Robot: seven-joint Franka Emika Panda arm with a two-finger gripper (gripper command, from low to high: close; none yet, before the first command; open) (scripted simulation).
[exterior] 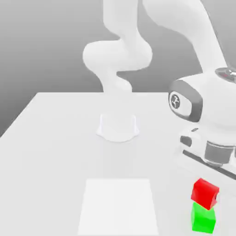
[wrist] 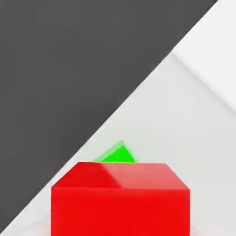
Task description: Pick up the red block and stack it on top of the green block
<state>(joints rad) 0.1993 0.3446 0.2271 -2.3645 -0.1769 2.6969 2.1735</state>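
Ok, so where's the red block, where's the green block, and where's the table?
red block [exterior: 204,192]: exterior view, on its front face.
green block [exterior: 203,219]: exterior view, on its front face, right under the red one.
table [exterior: 55,138]: exterior view, on a bare part of its white top.

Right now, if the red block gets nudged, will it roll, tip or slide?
Unlikely to roll: the red block is a flat-faced cube. It looks stiff, with crisp edges. Sliding or tipping seems likelier: its faces look smooth, and it sits turned askew over the green block, so the footing may be partial.
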